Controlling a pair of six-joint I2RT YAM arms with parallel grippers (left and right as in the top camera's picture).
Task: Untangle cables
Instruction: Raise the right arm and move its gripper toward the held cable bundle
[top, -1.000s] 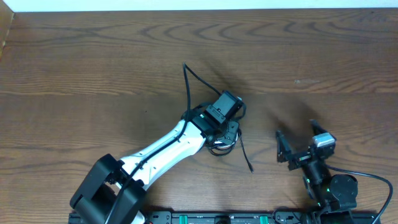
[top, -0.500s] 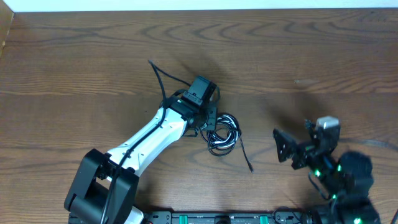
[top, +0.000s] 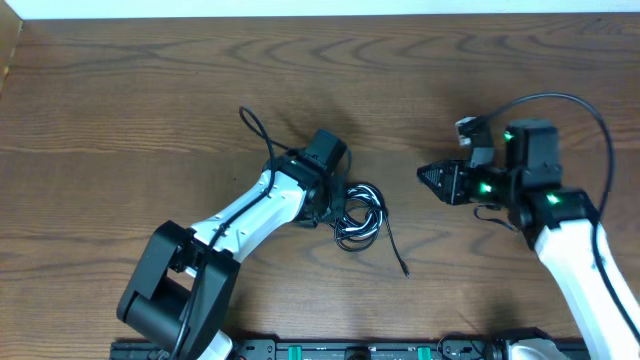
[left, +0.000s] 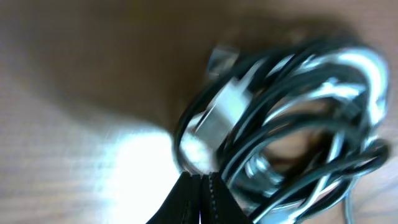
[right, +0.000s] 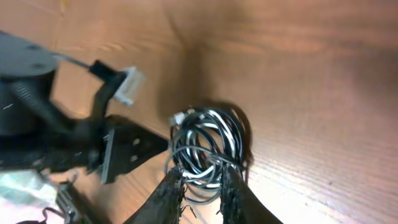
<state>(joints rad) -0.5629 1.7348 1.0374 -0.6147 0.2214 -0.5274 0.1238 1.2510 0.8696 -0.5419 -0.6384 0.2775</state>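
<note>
Right hand (top: 424, 176) up, nearer the cables (top: 360, 214).

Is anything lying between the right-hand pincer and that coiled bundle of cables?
Nothing visible. Only bare table separates the right pincer from the cable bundle. The left pincer is at the bundle's opposite side, not in between.

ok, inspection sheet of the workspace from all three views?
Surface: wooden table, dark grain.
Job's things: cable bundle, black and white strands coiled together; loose black tail trailing toward the near edge.
Clutter: nothing seen.
Grippers: left gripper shut at the bundle's edge, pinched strand not discernible (blurred); right gripper nearly shut, apart from the bundle, holding nothing.
Cables: thick black arm cable arching over the right arm; thin wrist cable off the left arm.
Surroundings: white strip along the far edge.
</note>
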